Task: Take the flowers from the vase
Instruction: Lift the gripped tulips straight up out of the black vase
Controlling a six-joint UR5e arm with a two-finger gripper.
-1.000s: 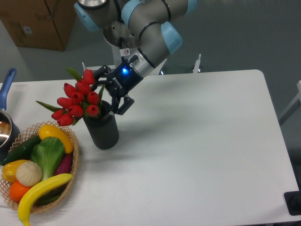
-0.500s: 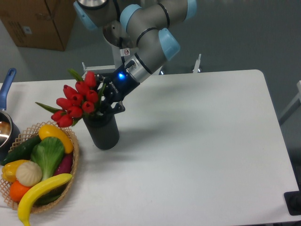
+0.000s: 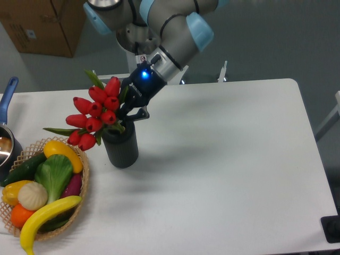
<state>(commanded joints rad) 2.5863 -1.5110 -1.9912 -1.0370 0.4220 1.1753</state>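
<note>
The flowers (image 3: 96,110), a bunch of red closed tulip buds with a few green leaves, lean out to the left above the vase (image 3: 122,149). The vase is a dark grey cylinder standing upright on the white table. My gripper (image 3: 128,113) comes down from the upper right and is shut on the flower stems just above the vase's mouth. The lower stems are hidden by the fingers and the vase rim, so I cannot tell how much of them is still inside.
A wicker basket (image 3: 81,197) with colourful fruit and vegetables sits at the front left, close to the vase. A pot with a blue handle (image 3: 7,95) is at the left edge. A cardboard box (image 3: 48,24) stands behind the table.
The fingers closed on the stems. The bunch has since risen and shifted right with the gripper, and the vase has nudged slightly to the right.
</note>
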